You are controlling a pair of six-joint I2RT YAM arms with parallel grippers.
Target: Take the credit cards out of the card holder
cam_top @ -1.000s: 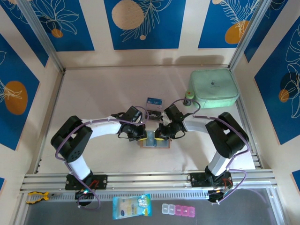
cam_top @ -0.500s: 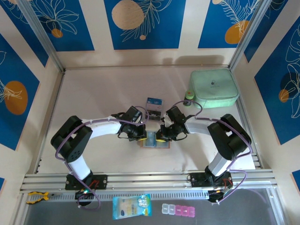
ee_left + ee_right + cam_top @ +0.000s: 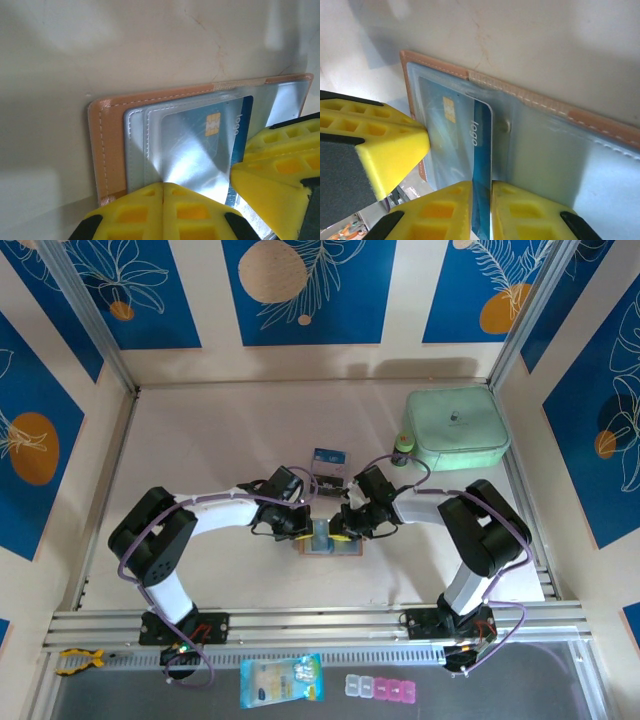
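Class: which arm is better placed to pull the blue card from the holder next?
Right: the right gripper has the blue card between its jaws; the left gripper, shut, presses on the card holder.

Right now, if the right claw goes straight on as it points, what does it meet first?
The right claw straddles the blue credit card; just beyond, it would likely press the open card holder. Depth is unclear.

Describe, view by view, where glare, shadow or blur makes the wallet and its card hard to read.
Left wrist: a glare streak on the clear pocket washes out part of the card; the wallet has sharp stitching. Right wrist: pale sheen, yet the card's printing is readable. Top external: even light, a soft shadow behind the green case; the wallet is too small for detail.
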